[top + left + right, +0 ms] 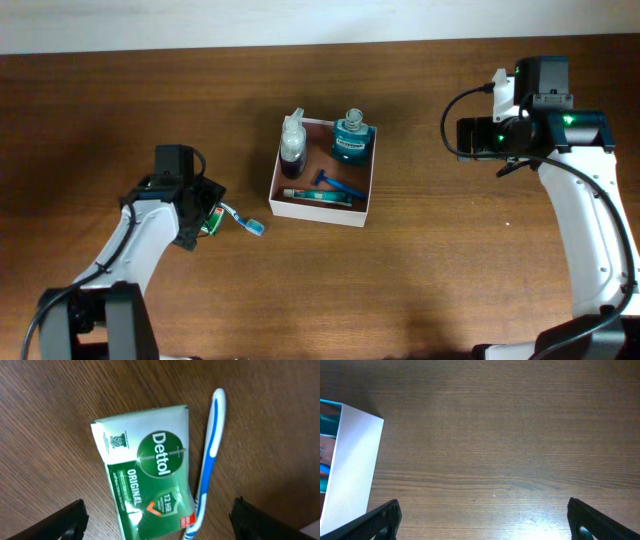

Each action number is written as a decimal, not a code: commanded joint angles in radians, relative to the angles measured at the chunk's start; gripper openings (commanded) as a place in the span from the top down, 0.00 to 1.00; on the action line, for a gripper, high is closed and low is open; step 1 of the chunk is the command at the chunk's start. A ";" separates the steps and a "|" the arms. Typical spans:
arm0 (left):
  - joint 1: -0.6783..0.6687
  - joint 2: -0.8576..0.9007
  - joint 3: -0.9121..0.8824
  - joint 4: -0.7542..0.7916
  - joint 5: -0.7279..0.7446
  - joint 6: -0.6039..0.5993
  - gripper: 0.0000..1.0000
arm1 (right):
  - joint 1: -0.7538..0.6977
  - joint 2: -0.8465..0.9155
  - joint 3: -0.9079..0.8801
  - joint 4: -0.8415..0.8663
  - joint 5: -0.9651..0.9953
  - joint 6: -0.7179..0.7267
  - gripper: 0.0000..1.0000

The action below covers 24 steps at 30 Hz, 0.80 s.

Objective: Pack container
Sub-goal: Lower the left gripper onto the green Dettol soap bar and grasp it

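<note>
The container (362, 212) is a white-walled square box with a pinkish-brown inside at table centre; its white wall shows in the right wrist view (355, 460). In it are a dark spray bottle (291, 146), a teal mouthwash bottle (351, 138), a blue razor (338, 184) and a toothpaste tube (317, 196). Left of it lie a green Dettol soap packet (150, 470), also in the overhead view (211, 222), and a blue-white toothbrush (206, 460) (243, 220). My left gripper (159, 520) is open just above the soap, fingers straddling soap and toothbrush. My right gripper (482, 517) is open and empty over bare table right of the box.
The dark wooden table (450, 260) runs to a pale wall along its far edge (300, 45). Bare wood lies in front of the box and between the box and the right arm (590, 230).
</note>
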 commanded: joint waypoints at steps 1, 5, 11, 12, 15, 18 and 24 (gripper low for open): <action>-0.002 0.034 -0.003 0.011 -0.022 -0.013 0.08 | -0.005 -0.003 0.007 0.001 0.006 0.009 0.02; -0.002 0.059 -0.003 0.022 -0.022 -0.013 0.08 | -0.005 -0.003 0.007 0.001 0.006 0.009 0.01; -0.002 0.071 -0.003 0.029 -0.037 -0.013 0.09 | -0.005 -0.003 0.007 0.001 0.006 0.008 0.02; -0.002 0.071 -0.003 0.028 -0.037 -0.013 0.09 | -0.005 -0.003 0.007 0.001 0.006 0.009 0.01; -0.002 0.071 -0.003 0.025 -0.037 -0.012 0.16 | -0.005 -0.003 0.007 0.001 0.006 0.009 0.01; -0.002 0.071 -0.003 0.025 -0.038 -0.012 0.17 | -0.005 -0.003 0.007 0.001 0.006 0.009 0.01; -0.002 0.071 -0.003 0.024 -0.053 0.022 0.17 | -0.005 -0.003 0.007 0.001 0.006 0.008 0.02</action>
